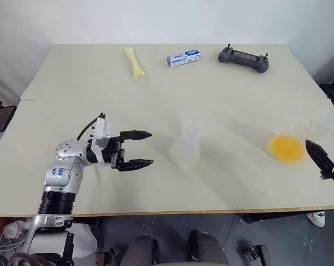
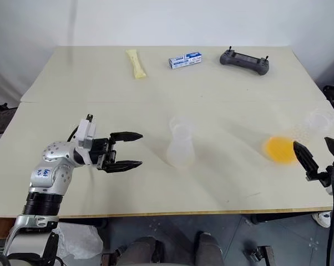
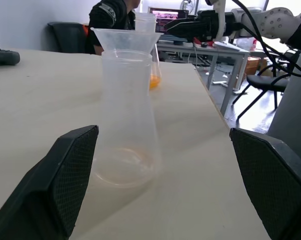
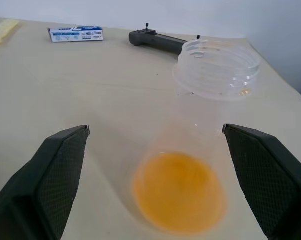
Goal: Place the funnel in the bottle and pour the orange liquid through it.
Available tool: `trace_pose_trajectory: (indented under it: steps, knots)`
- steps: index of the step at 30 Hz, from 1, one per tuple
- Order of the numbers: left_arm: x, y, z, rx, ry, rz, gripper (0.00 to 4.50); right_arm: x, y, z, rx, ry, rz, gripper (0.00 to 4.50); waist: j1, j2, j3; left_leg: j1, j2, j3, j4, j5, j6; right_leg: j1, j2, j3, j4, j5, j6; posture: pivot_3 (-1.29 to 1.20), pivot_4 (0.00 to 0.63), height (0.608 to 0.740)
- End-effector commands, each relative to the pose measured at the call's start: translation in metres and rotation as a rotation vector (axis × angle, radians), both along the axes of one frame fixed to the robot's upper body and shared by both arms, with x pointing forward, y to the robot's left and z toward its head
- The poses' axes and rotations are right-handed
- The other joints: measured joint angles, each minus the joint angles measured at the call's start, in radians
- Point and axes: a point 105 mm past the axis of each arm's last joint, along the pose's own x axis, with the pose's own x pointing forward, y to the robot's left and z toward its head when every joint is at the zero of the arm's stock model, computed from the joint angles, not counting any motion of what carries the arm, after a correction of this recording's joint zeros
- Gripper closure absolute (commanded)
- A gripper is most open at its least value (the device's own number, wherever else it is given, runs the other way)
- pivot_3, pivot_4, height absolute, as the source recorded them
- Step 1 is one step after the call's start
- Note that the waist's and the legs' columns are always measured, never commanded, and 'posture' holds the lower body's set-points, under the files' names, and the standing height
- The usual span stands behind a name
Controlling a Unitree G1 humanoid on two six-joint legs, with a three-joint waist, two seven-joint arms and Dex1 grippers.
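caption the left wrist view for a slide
Funnel seated in the empty bottle, framed by the open left fingers.

Even, soft overhead light is washing the pale cream tabletop [image 1: 156, 83]; shadows are lying faint. The clear plastic flask-shaped bottle [image 1: 188, 147] is blurring into the surface. Black mesh-textured fingertips [image 3: 65, 180] are looming out of focus.
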Motion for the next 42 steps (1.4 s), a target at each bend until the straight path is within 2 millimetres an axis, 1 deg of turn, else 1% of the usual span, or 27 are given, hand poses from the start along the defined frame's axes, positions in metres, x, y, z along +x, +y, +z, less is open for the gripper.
trace_pose_trajectory:
  steps: [1, 7, 12, 15, 18, 22, 25, 35, 42]
  knots:
    - [-0.005, -0.002, 0.010, -0.030, -0.040, -0.003, 0.03, 0.008, -0.006, 0.007, -0.027, -0.015, 0.004, 0.00, 0.001, 0.001, 0.000, 0.000, 0.000, 0.000, 0.000, 0.000, 0.000, 0.000, 0.000, 0.000, 0.000, 0.000, 0.000, 0.00, 0.150, 0.740]
    - [-0.008, -0.002, 0.011, -0.024, -0.046, 0.004, 0.03, 0.024, -0.014, 0.009, -0.028, -0.029, 0.000, 0.00, 0.001, 0.002, 0.001, 0.000, 0.000, 0.000, 0.000, 0.000, 0.000, 0.000, 0.000, 0.000, 0.000, 0.000, 0.000, 0.00, 0.150, 0.740]
    - [-0.010, -0.001, 0.013, -0.022, -0.047, 0.007, 0.03, 0.031, -0.016, 0.010, -0.031, -0.034, 0.007, 0.00, -0.001, 0.002, 0.001, 0.000, 0.000, 0.000, 0.000, 0.000, 0.000, 0.000, 0.000, 0.000, 0.000, 0.000, 0.000, 0.00, 0.150, 0.740]
    - [-0.011, 0.000, 0.014, -0.022, -0.053, 0.015, 0.03, 0.033, -0.013, 0.017, -0.037, -0.056, 0.015, 0.00, -0.001, 0.003, 0.001, 0.000, 0.000, 0.000, 0.000, 0.000, 0.000, 0.000, 0.000, -0.001, 0.000, 0.000, 0.000, 0.00, 0.150, 0.740]
    - [-0.010, 0.001, 0.014, -0.020, -0.052, 0.021, 0.03, 0.034, -0.008, 0.020, -0.036, -0.065, 0.034, 0.00, 0.000, 0.003, 0.001, 0.000, 0.000, 0.000, 0.000, 0.000, 0.000, 0.000, 0.000, -0.001, 0.000, 0.000, 0.000, 0.00, 0.150, 0.740]
    - [-0.010, 0.000, 0.012, -0.019, -0.050, 0.024, 0.03, 0.036, -0.015, 0.017, -0.034, -0.060, 0.008, 0.00, 0.000, 0.003, 0.001, 0.000, 0.000, 0.000, 0.000, 0.000, 0.000, 0.000, 0.000, 0.000, -0.001, 0.000, 0.000, 0.00, 0.150, 0.740]
    - [-0.011, -0.001, 0.012, -0.021, -0.052, 0.024, 0.03, 0.038, -0.016, 0.015, -0.033, -0.057, 0.009, 0.00, 0.000, 0.003, 0.001, 0.000, 0.000, 0.001, 0.000, 0.000, 0.000, 0.000, 0.000, -0.001, 0.000, 0.000, 0.000, 0.00, 0.150, 0.740]
    - [-0.007, -0.002, 0.014, -0.021, -0.068, 0.027, 0.03, 0.062, -0.033, 0.018, -0.018, -0.080, -0.048, 0.00, -0.002, 0.004, 0.001, 0.000, 0.000, 0.001, 0.000, 0.000, 0.000, 0.000, 0.000, -0.001, -0.001, 0.000, 0.000, 0.00, 0.150, 0.740]
    - [-0.008, 0.000, 0.013, -0.019, -0.072, 0.037, 0.03, 0.072, -0.038, 0.022, -0.003, -0.114, -0.073, 0.00, -0.002, 0.005, 0.002, 0.000, 0.001, 0.002, 0.000, 0.000, 0.000, 0.000, 0.000, -0.001, -0.001, 0.000, 0.000, 0.00, 0.150, 0.740]
